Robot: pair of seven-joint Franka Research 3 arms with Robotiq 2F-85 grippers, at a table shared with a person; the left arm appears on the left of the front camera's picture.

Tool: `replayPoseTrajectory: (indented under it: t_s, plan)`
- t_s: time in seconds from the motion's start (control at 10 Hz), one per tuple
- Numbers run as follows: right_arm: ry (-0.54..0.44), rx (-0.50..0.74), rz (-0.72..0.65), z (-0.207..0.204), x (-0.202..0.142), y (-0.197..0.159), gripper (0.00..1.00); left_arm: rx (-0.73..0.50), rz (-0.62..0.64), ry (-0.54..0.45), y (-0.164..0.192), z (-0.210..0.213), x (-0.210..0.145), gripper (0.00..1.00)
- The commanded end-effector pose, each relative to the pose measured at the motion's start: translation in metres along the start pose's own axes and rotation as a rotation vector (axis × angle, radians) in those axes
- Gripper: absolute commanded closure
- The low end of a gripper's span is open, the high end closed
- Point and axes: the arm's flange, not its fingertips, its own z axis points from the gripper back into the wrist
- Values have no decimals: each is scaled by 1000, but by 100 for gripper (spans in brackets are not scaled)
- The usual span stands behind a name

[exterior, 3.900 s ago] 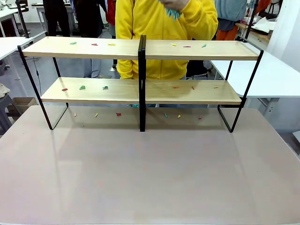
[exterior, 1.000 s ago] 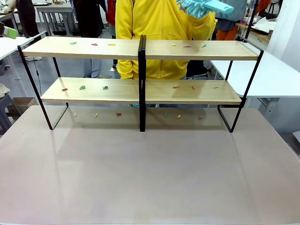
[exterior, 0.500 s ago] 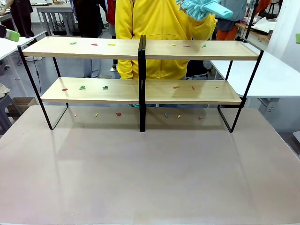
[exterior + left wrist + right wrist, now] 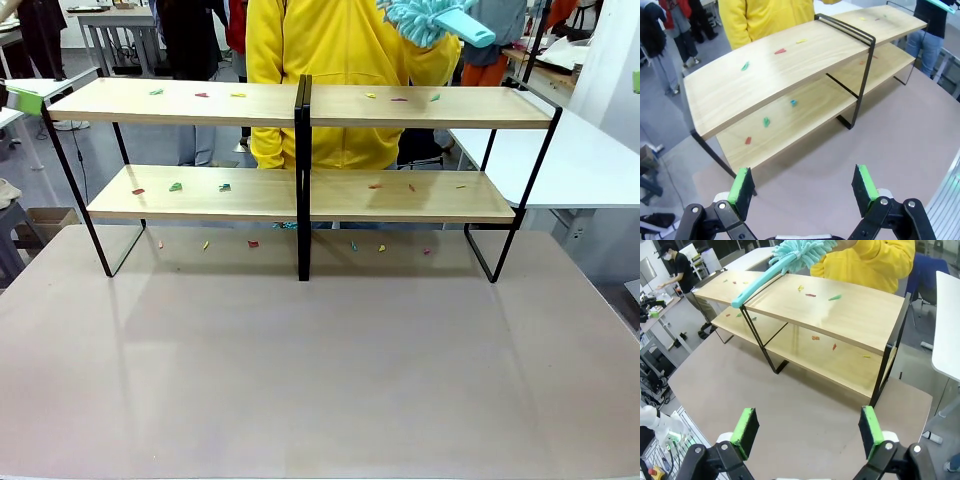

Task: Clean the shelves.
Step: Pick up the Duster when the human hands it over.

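Shelves (image 4: 120, 100) littered as before (duster (image 4: 432, 20) tilted slightly); left fingers (image 4: 742, 186), right fingers (image 4: 746, 426) spread apart, empty.

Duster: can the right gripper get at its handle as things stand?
Probably yes. The person holds the duster above the shelves, its handle jutting toward the robot; the right gripper is open, with nothing between.

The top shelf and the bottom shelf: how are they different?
The top shelf is open above, with a teal duster over its right half; the bottom shelf lies roofed beneath it. The top shelf's left half has a yellow scrap; the bottom shelf's has a blue scrap instead. Both are light wood, littered, on one black frame.
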Motion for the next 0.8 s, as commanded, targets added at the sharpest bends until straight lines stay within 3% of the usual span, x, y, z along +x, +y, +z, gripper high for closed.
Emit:
replayPoseTrajectory:
  t_s: [0.0, 0.2, 0.3, 0.7]
  plan:
    - [-17, 47, 9, -3, -2, -3, 0, 6, 2, -4, -1, -12, 0, 0]
    - [-15, 71, 16, -4, -3, 1, 0, 45, 43, 5, 3, -18, 4, 0]
    - [-10, 86, 28, -4, -3, 4, 0, -8, -5, -4, -2, -9, 2, 0]
    - [-3, 96, 44, -10, -3, 13, 0, -8, -5, -4, -2, -9, 2, 0]
